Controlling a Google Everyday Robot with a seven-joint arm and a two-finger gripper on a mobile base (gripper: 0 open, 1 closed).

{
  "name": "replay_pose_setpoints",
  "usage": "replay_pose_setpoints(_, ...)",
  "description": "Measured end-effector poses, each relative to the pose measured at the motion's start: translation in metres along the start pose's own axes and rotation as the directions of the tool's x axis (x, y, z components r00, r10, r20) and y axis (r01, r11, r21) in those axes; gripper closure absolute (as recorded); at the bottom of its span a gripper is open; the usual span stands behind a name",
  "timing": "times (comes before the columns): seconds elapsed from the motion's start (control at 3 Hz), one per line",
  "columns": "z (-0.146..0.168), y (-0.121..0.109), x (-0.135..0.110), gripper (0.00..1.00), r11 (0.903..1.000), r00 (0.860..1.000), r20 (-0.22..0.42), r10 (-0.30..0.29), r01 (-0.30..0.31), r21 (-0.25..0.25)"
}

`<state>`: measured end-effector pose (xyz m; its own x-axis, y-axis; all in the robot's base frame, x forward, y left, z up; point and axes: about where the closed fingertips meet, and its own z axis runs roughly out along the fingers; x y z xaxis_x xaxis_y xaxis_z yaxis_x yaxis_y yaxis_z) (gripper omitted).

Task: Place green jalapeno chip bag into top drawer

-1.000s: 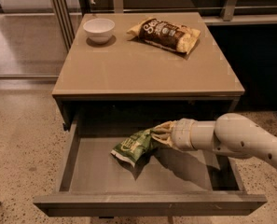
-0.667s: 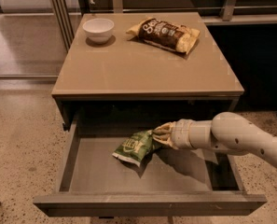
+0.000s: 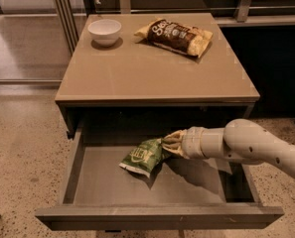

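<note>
The green jalapeno chip bag [image 3: 143, 156] is a small crinkled green bag inside the open top drawer [image 3: 77, 155], near its middle, low over or on the flat bottom. My gripper [image 3: 170, 145] reaches in from the right on a white arm and is opening at the bag's right end. The bag lies tilted down to the left from the gripper. The drawer is pulled out from under the table top.
On the tan table top [image 3: 157, 68] stand a white bowl [image 3: 105, 31] at the back left and a larger dark brown and yellow chip bag [image 3: 176, 35] at the back right. A speckled floor surrounds the table; a glass panel stands at the left.
The gripper and bag have shifted slightly left and down inside the drawer. The bag is being released.
</note>
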<state>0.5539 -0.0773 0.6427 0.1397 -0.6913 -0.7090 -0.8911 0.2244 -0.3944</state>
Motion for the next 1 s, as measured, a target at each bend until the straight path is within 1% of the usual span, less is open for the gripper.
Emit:
replay_pose_setpoints(0.67,0.0,0.0,0.0,0.12,1.0,1.0,0.0,0.0,0.0,0.0)
replay_pose_setpoints(1.0,0.0,0.0,0.0,0.0,1.0,1.0,0.0,0.0,0.0,0.0)
